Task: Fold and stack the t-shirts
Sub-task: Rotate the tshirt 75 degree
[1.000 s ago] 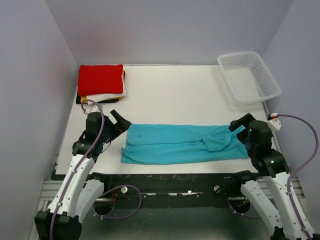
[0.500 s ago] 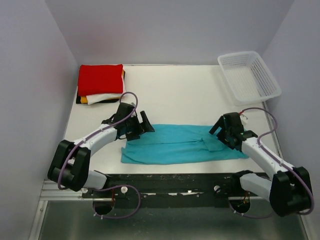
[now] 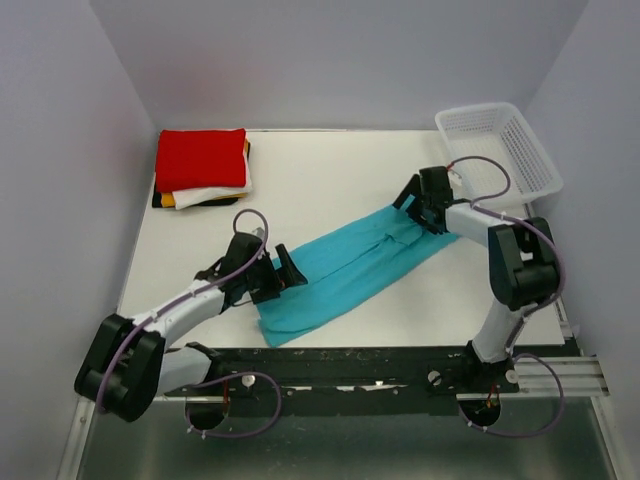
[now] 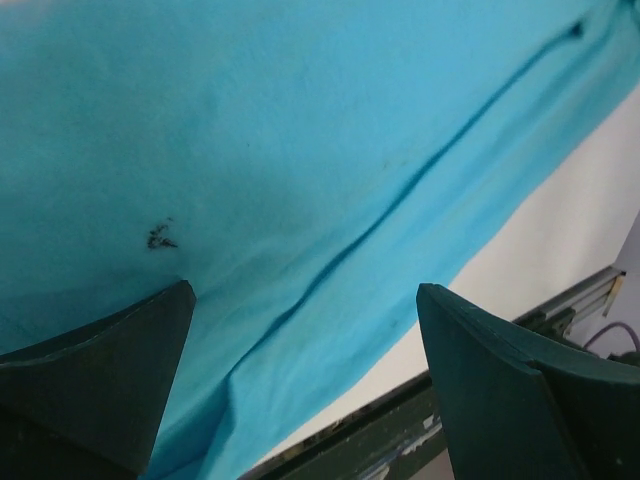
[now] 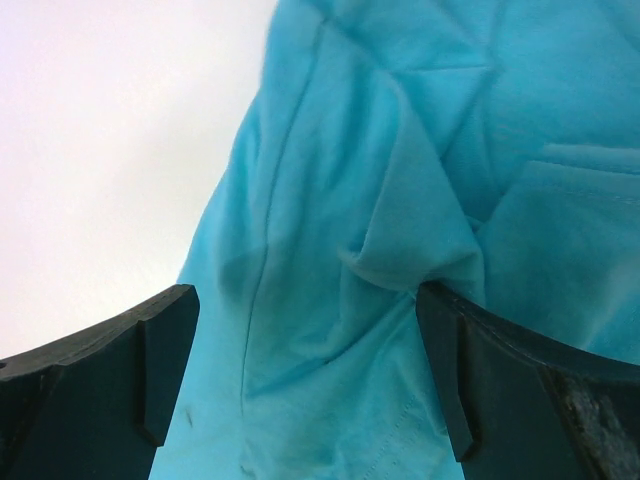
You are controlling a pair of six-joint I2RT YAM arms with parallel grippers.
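Observation:
The turquoise-blue t-shirt [image 3: 350, 265], folded into a long strip, lies diagonally on the table from near left to far right. My left gripper [image 3: 287, 270] is open and low over the strip's left part; in the left wrist view [image 4: 305, 292] cloth [image 4: 300, 130] fills the space between the spread fingers. My right gripper [image 3: 416, 204] is open at the strip's far right end; in the right wrist view [image 5: 307, 300] it straddles rumpled cloth [image 5: 340, 230]. A folded stack lies at the back left, with red [image 3: 200, 158] on top and white, yellow-orange and black edges below.
A white mesh basket [image 3: 497, 152] stands at the back right corner, just behind the right arm. The white table [image 3: 340, 180] is bounded by grey walls on three sides. A black rail [image 3: 330, 360] runs along the near edge, close to the shirt's near-left corner.
The shirt has turned from a level strip to a diagonal one: its right end went back, its left end came nearer. The right arm has stretched toward the back; the left gripper shifted nearer.

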